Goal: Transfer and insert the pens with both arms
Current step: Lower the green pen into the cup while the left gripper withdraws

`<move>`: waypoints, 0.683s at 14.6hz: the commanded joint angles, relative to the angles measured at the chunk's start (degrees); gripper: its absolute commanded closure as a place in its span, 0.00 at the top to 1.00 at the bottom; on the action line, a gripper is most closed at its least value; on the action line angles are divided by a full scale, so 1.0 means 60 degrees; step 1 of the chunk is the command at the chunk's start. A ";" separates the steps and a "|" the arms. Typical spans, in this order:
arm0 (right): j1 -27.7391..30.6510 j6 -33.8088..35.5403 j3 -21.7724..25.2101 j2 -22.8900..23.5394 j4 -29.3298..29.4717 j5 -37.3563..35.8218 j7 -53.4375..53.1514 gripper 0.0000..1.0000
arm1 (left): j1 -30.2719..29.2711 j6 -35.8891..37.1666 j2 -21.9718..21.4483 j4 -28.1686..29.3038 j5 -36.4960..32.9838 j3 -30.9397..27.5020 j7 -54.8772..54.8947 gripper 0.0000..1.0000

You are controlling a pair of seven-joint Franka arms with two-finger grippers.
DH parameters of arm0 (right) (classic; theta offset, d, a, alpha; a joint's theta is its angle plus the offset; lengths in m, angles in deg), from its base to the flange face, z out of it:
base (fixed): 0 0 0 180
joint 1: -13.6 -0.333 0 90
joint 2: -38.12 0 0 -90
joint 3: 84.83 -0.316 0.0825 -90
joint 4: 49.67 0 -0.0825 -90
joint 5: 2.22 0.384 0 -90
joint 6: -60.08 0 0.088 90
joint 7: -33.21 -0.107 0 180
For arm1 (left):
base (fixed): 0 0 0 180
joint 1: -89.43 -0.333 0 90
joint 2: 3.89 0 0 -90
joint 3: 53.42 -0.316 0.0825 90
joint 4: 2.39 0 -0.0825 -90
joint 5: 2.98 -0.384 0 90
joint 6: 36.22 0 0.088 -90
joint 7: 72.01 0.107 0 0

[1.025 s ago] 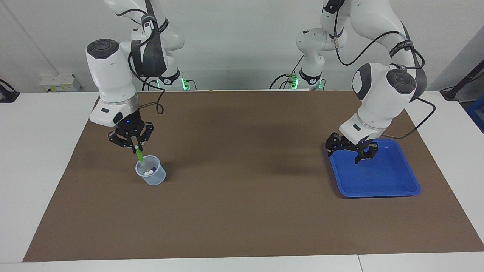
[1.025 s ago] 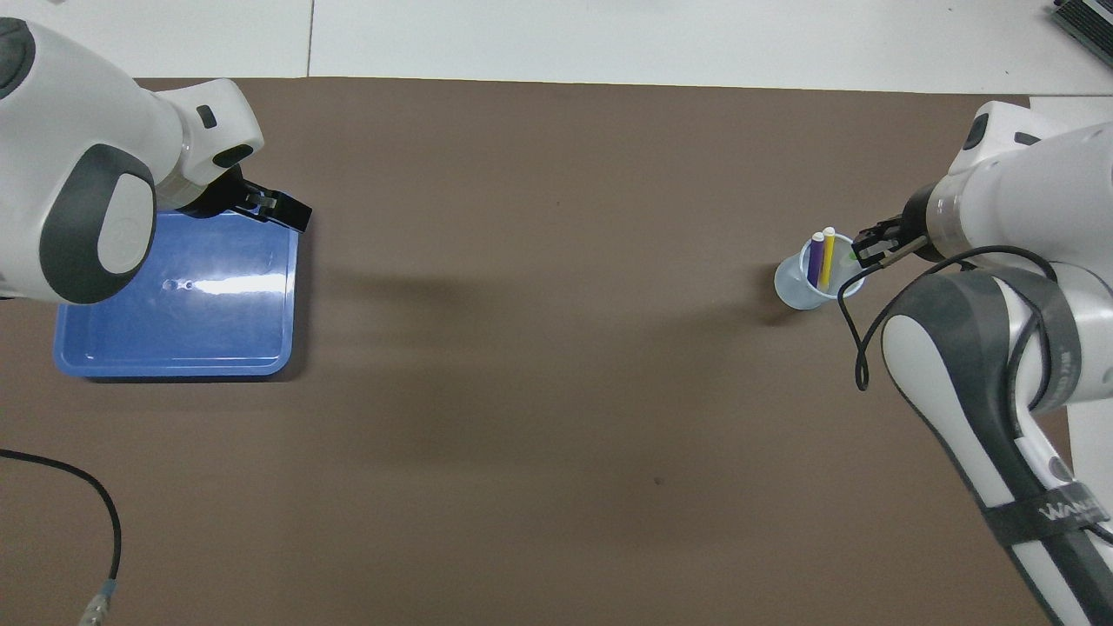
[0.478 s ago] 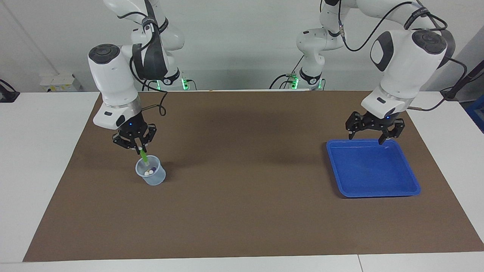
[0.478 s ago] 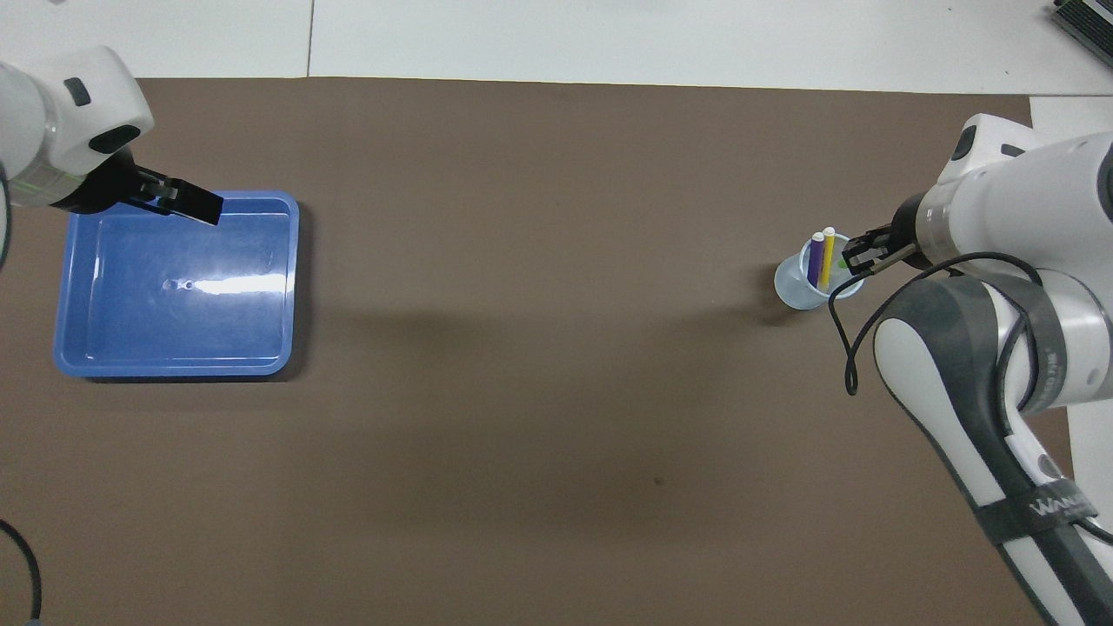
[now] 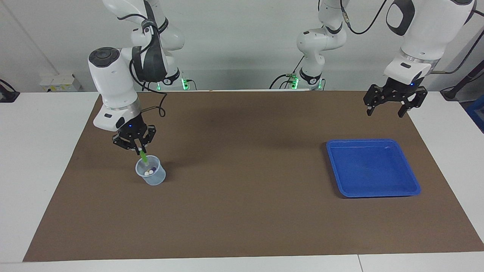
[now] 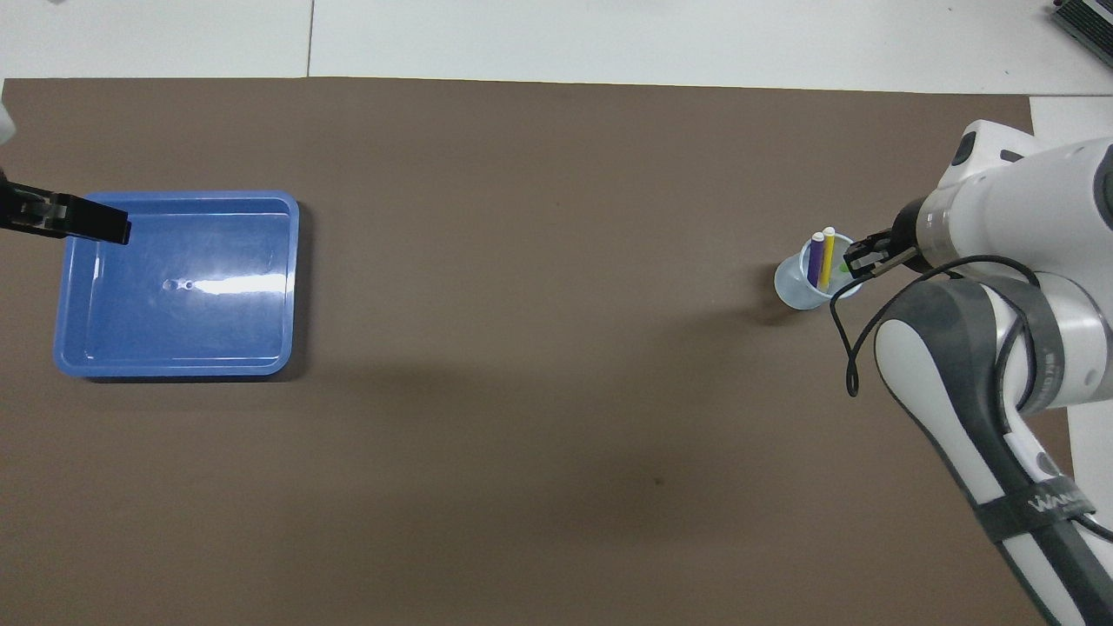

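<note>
My right gripper (image 5: 140, 149) is clamped on the green pen (image 5: 143, 157) near its top – tip inside the clear cup (image 5: 151, 175) beside the purple pen (image 6: 815, 263) and yellow pen (image 6: 827, 257). It looks light, stiff, slippery. My left gripper (image 5: 390, 109) hangs spread apart – idle, above the table's edge by the blue tray (image 5: 412, 187).

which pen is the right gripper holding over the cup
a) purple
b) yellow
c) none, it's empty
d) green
d: the right gripper is shut on the green pen, whose lower end dips into the clear cup, while the yellow pen and purple pen already stand in the cup.
</note>
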 commanded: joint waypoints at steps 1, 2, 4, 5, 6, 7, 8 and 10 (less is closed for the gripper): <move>0.0165 -0.0197 -0.0098 -0.0210 -0.0264 0.0205 0.0071 1.00 | 0.0020 0.0024 -0.0341 0.0318 -0.0045 0.0076 -0.0173 1.00; 0.0165 -0.0197 -0.0098 -0.0210 -0.0264 0.0205 0.0071 1.00 | 0.0020 0.0024 -0.0341 0.0318 -0.0031 0.0077 -0.0173 1.00; 0.0209 -0.0212 -0.0098 -0.0210 -0.0264 0.0205 0.0085 1.00 | 0.0005 0.0038 -0.0341 0.0318 -0.0031 0.0077 -0.0173 1.00; 0.0253 -0.0197 -0.0098 -0.0210 -0.0264 0.0205 0.0100 1.00 | 0.0005 0.0038 -0.0341 0.0318 -0.0031 0.0077 -0.0173 1.00; 0.0268 -0.0197 -0.0098 -0.0210 -0.0264 0.0205 0.0115 1.00 | 0.0005 0.0082 -0.0341 0.0318 -0.0031 0.0077 -0.0173 1.00; 0.0268 -0.0212 -0.0098 -0.0210 -0.0264 0.0205 0.0115 1.00 | 0.0005 0.0140 -0.0341 0.0318 -0.0031 0.0077 -0.0159 1.00; 0.0268 -0.0197 -0.0098 -0.0210 -0.0264 0.0205 0.0115 1.00 | 0.0005 0.0155 -0.0341 0.0318 -0.0031 0.0077 -0.0159 1.00; 0.0268 -0.0197 -0.0098 -0.0210 -0.0264 0.0205 0.0115 1.00 | -0.0053 0.0155 -0.0341 0.0332 -0.0045 0.0062 -0.0159 1.00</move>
